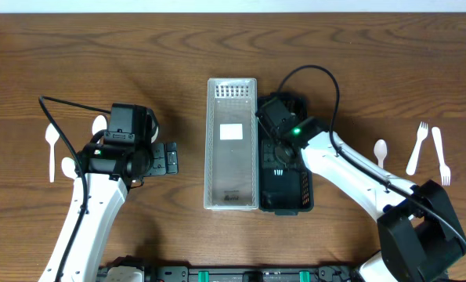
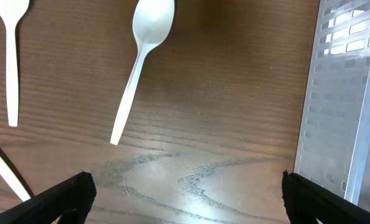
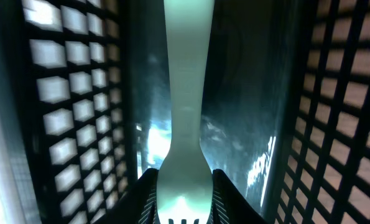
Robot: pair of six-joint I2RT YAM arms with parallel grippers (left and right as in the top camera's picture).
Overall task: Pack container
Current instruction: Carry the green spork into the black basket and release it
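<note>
Where the right end effector sits inside the black basket, it is clenched on a white fork near the tines, with the handle pointing away along the basket. Left end effector: released, fingers wide, over the tabletop. Beyond it: spoon; second spoon, apart from the first; clear basket, just beside the black one.
</note>
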